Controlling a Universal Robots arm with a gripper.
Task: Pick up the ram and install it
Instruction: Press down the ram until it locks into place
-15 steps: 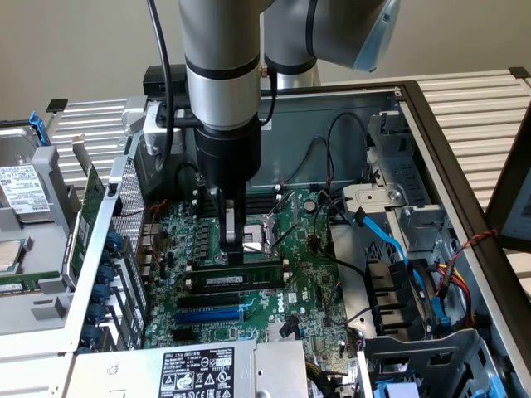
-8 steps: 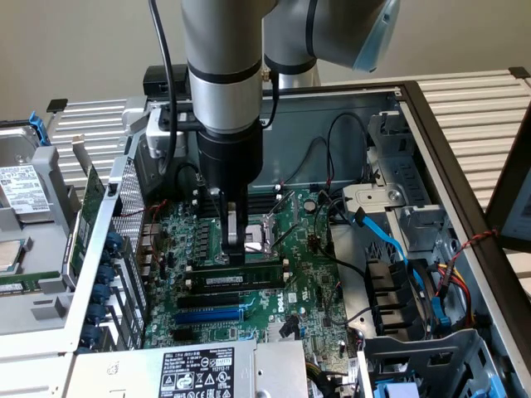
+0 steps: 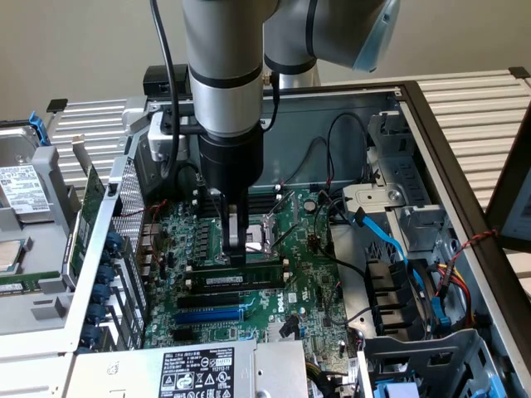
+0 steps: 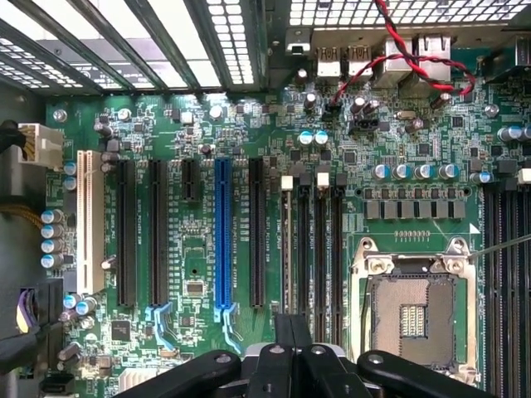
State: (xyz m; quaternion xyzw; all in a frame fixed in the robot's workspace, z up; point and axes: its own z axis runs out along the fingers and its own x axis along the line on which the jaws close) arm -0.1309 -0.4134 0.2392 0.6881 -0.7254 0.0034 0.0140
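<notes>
The ram (image 3: 241, 279), a dark stick with a pale label strip, stands on edge in a black slot of the green motherboard (image 3: 303, 290), inside the open computer case. My gripper (image 3: 236, 259) hangs straight down over it, its fingers shut together, with the tips at the ram's top edge near the middle of its length. Whether they press on it I cannot tell. In the wrist view the shut gripper (image 4: 291, 319) sits over the ram (image 4: 287, 249), seen edge-on among parallel black slots with white clips.
A long blue slot (image 3: 211, 316) (image 4: 222, 240) lies next to the black slots. The CPU socket (image 4: 411, 319) is close beside the gripper. Blue cables (image 3: 390, 240) and drive bays fill the exterior view's right. A labelled power supply (image 3: 195, 369) sits in front.
</notes>
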